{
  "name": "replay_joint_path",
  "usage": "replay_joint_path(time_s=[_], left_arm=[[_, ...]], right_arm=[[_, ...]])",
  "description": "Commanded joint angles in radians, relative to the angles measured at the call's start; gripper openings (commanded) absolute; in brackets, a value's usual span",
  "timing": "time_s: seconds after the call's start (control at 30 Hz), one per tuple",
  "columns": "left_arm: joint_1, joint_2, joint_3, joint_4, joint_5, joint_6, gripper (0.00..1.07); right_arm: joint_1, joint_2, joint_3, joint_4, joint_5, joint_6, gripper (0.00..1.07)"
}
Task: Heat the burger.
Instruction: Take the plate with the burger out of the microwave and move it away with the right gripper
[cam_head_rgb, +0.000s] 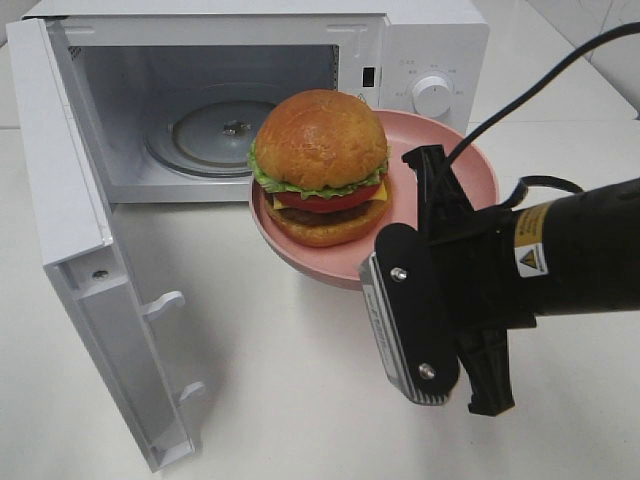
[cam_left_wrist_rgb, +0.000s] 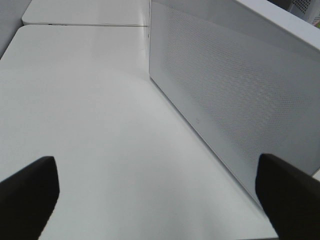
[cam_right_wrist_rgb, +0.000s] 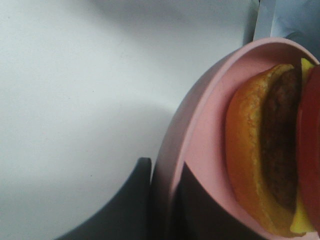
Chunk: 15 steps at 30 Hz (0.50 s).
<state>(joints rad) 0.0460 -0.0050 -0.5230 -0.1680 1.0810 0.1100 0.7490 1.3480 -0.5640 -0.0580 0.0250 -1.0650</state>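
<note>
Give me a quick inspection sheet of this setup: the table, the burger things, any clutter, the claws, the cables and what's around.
Surface: white table, bare where visible.
Job's things: burger sits on a pink plate, held up in front of the microwave; microwave door swung wide open, glass turntable inside with nothing on it.
Clutter: nothing seen.
Claws: right claw shut on the plate's rim, one finger either side; left claw open, holding nothing, beside the microwave door's perforated outer face.
Cables: black cable loops above the right arm, clear of the plate.
Surroundings: a second white tabletop behind; otherwise nothing seen.
</note>
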Motion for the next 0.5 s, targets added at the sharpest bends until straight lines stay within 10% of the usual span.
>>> replay_joint_path(time_s=[0.03,0.5], left_arm=[[0.003,-0.016,0.003,-0.007,-0.005,0.0,1.0],[0.003,-0.016,0.003,-0.007,-0.005,0.0,1.0]], right_arm=[[0.001,-0.1,0.05,-0.004,-0.052,0.032,0.0],[0.001,-0.345,0.155,-0.013,0.097,0.075,0.0]])
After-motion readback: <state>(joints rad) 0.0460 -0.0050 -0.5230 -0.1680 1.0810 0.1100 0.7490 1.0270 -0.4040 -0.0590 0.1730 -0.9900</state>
